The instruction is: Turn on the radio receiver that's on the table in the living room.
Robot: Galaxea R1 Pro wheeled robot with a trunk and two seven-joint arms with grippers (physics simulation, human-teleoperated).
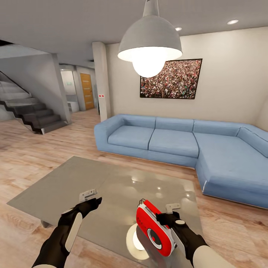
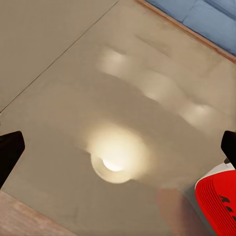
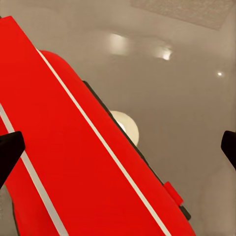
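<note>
The radio (image 1: 154, 227) stood near the table's (image 1: 74, 186) near edge – its dial hidden from the wrist views; right tool (image 1: 172, 213) beside it and left tool (image 1: 88, 200) both gaped wide.

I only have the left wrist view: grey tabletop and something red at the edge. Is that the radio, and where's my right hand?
Observer: Yes, that's the radio receiver. In the head view the right hand is close against its side.
Operator: Is that hand open?
Observer: Yes. The right wrist view shows its fingers spread wide, with the radio's red body between them.
Operator: Where's the dial?
Observer: The dial is on the front face, turned towards the robot.
</note>
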